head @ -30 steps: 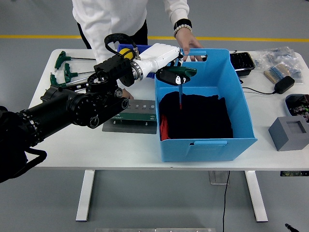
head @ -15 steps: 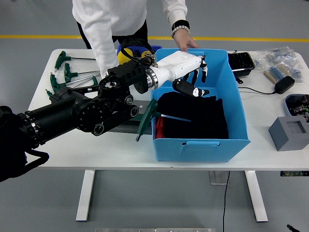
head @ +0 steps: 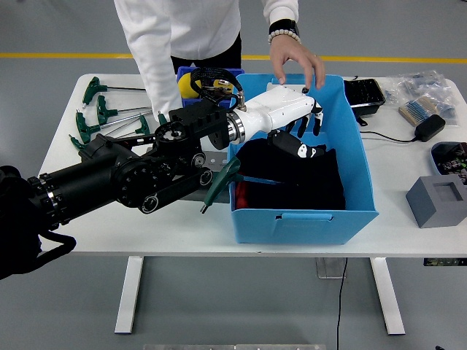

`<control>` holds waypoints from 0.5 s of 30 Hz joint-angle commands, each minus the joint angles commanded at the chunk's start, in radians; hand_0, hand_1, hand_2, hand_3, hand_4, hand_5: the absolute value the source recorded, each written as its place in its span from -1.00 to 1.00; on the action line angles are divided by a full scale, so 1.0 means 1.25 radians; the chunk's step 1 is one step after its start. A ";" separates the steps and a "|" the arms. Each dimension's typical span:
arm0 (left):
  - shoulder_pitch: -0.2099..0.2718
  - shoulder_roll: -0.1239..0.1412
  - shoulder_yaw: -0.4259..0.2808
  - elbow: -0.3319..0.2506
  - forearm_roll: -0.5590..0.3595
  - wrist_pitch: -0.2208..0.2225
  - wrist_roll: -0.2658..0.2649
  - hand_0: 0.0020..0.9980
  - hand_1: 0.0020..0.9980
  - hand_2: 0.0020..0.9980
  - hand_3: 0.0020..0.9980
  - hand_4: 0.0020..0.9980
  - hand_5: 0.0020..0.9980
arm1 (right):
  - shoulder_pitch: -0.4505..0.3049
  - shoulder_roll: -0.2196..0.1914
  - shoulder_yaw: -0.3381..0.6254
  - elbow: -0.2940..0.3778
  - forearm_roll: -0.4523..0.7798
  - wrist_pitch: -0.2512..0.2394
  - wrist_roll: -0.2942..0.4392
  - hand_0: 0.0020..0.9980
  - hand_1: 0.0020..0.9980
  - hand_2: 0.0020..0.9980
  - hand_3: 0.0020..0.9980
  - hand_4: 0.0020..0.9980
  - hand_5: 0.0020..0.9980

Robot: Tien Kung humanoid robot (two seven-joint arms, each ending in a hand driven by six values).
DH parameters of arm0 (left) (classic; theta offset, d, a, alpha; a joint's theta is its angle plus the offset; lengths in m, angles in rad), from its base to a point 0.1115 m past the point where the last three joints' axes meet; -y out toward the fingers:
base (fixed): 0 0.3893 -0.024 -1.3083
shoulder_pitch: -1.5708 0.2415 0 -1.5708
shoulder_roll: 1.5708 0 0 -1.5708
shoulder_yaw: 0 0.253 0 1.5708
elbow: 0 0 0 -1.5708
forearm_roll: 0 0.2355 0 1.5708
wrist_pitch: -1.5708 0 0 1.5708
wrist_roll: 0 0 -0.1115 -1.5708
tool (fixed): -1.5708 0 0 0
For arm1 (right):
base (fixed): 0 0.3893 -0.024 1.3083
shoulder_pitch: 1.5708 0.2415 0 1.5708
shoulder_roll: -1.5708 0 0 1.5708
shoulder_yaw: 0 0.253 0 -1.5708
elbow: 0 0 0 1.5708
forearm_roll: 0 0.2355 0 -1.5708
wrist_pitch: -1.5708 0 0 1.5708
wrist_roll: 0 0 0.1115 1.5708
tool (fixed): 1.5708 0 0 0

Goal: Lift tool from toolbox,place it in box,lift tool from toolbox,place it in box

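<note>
My left hand [head: 305, 135], white on a black arm, hovers over the blue box [head: 306, 216] with its fingers spread and nothing in them. A green T-handled tool [head: 221, 182] hangs over the box's left wall, handle outside and thin shaft reaching in over the black cloth [head: 306, 175]. Behind my forearm stands the blue toolbox [head: 191, 79] with a yellow item in it. A person's hand [head: 294, 57] is raised above the box's far rim. My right arm is out of sight.
Several green T-handled tools [head: 98, 111] lie at the table's back left. A grey plate [head: 211, 162] lies under my forearm. At the right are a grey block [head: 436, 200], a black tray [head: 365, 93], a black adapter [head: 427, 127] and small parts bags [head: 417, 87].
A second ago my left hand held the green tool over the box. It let go; the tool dropped across the left wall. The person's hand lifted off the far rim.
</note>
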 joint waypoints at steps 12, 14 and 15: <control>0.066 0.000 -0.124 -0.102 0.086 -0.060 0.035 -0.56 -0.57 -0.41 -0.11 0.65 0.13 | -0.014 0.009 0.029 0.000 -0.012 0.000 -0.003 0.24 0.18 0.34 0.15 0.68 0.38; 0.084 0.000 -0.142 -0.115 0.097 -0.072 0.041 -0.56 -0.57 -0.41 -0.11 0.65 0.13 | -0.016 0.010 0.036 0.000 -0.016 -0.001 -0.004 0.24 0.18 0.34 0.15 0.68 0.38; 0.092 0.000 -0.149 -0.120 0.101 -0.076 0.044 -0.55 -0.53 -0.36 -0.09 0.65 0.13 | -0.016 0.011 0.039 0.000 -0.017 -0.001 -0.004 0.24 0.18 0.34 0.15 0.67 0.38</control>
